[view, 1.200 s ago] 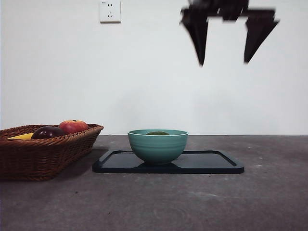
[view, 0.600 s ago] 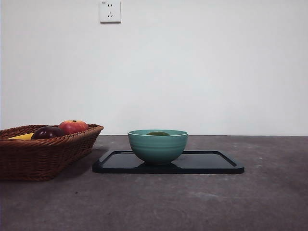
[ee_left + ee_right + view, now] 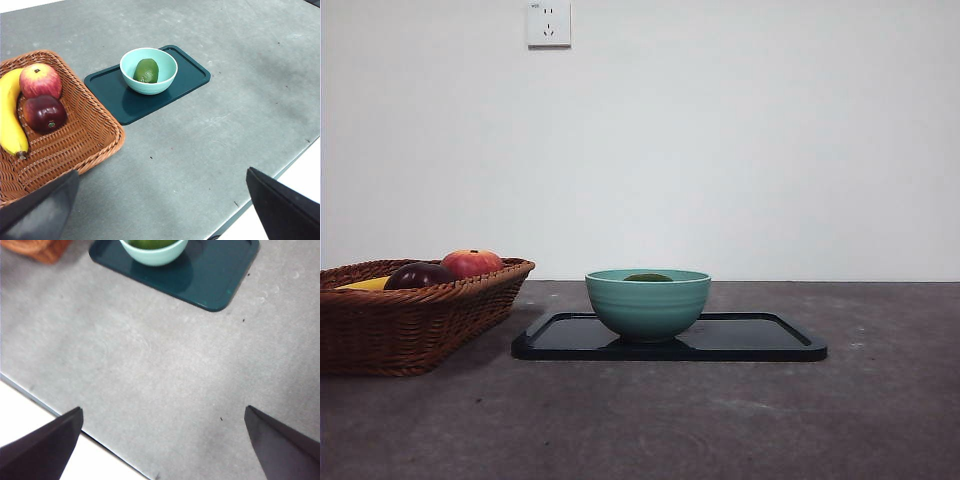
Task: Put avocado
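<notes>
The dark green avocado [image 3: 146,70] lies inside the teal bowl [image 3: 148,70], which stands on a dark tray [image 3: 192,75]. From the front only its top [image 3: 648,277] peeks over the bowl rim [image 3: 648,303], and the right wrist view shows a sliver of the avocado [image 3: 151,243] in the bowl [image 3: 154,254]. My left gripper [image 3: 165,200] is open and empty, high above the table near its front edge. My right gripper [image 3: 162,440] is open too, holding nothing, raised over the table's near side. Neither gripper shows in the front view.
A wicker basket [image 3: 410,315] stands left of the tray [image 3: 750,340] and holds a red apple [image 3: 40,80], a dark purple fruit [image 3: 45,113] and a banana [image 3: 10,120]. The table edge [image 3: 45,407] runs close under the right gripper. A wall socket [image 3: 549,23] is behind.
One second ago an open gripper hung at the upper right of the front view; it has since moved out of that view. The bowl, avocado and basket have not moved.
</notes>
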You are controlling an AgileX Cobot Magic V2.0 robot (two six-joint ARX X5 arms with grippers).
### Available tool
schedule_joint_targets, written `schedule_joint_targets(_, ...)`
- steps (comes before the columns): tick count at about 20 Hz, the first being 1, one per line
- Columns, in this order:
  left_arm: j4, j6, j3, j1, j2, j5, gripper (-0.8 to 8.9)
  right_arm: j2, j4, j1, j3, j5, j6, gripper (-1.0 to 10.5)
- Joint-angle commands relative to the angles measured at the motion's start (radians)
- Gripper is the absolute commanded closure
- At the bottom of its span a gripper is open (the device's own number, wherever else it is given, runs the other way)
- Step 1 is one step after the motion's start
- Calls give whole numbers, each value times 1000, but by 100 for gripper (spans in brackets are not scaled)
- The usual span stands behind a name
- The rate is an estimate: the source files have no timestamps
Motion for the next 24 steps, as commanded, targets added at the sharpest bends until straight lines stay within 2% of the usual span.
schedule_joint_targets(1, 12, 2, 10, -11, 1, -6, 252, -26, 18, 11, 4, 1, 23, 429)
schedule_joint_targets(6, 12, 1, 10, -11, 1, -6, 263, -51, 25, 11, 4, 2, 23, 434)
schedule_joint_targets(7, 11, 2, 10, -11, 1, -6, 317, -51, 28, 11, 4, 1, 27, 486)
schedule_joint_targets(8, 11, 2, 10, -11, 1, -6, 450, -51, 31, 11, 4, -2, 35, 633)
schedule_joint_targets(9, 11, 2, 10, -11, 1, -6, 659, -51, 38, 11, 4, -12, 35, 863)
schedule_joint_targets(10, 11, -3, 10, -11, 1, -6, 821, -51, 46, 11, 4, -14, 35, 930)
schedule_joint_targets(11, 13, -4, 10, -11, 1, -6, 794, -51, 54, 11, 4, -14, 35, 927)
schedule_joint_targets(24, 12, -2, 10, -2, 1, -6, 794, -51, 66, 11, 5, -13, 32, 927)
